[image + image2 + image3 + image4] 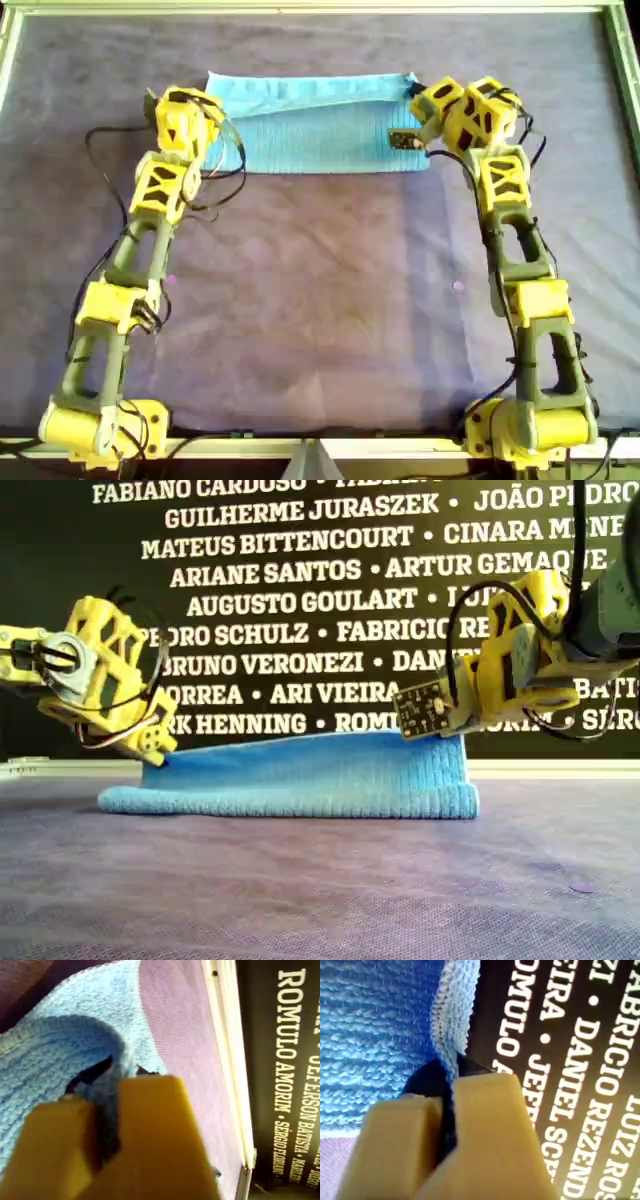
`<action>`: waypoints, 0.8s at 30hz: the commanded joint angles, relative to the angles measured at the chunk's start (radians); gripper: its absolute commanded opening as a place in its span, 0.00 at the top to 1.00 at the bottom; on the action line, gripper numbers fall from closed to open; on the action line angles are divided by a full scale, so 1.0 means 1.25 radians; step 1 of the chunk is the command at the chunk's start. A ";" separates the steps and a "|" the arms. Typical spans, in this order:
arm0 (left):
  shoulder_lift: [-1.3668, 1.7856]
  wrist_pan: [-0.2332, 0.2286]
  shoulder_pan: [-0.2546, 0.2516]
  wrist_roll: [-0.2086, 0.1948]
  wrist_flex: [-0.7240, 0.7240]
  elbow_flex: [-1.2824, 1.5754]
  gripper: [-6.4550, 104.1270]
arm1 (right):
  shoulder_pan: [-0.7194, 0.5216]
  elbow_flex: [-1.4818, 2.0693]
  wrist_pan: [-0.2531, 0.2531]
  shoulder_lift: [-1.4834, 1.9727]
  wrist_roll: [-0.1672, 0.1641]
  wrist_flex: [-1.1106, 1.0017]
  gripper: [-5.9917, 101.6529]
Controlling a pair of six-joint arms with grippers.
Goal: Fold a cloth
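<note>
Left end effector (112,1077): clamped on the cloth (318,130) at its left corner in the overhead view, held slightly above the surface (320,290).
Right end effector (451,1067): pinching the cloth's right corner, lifted.
Cloth: far part of the surface, between both arms, partly folded.

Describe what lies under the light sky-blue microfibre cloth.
The light sky-blue microfibre cloth rests on the dark purple-grey table cover, visible all round it. It is doubled over, so a lower cloth layer lies beneath the top. Anything between or below the layers is hidden.
</note>
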 commanded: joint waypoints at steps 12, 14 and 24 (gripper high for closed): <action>0.043 0.002 0.013 0.007 -0.017 -0.064 0.41 | -0.027 -0.071 -0.006 0.017 0.005 -0.043 0.43; 0.047 0.002 0.015 0.007 -0.017 -0.064 0.39 | -0.032 -0.071 -0.006 0.025 0.005 -0.043 0.43; 0.108 -0.013 0.013 0.009 0.001 -0.065 0.39 | -0.088 -0.071 -0.022 0.124 0.017 0.036 0.43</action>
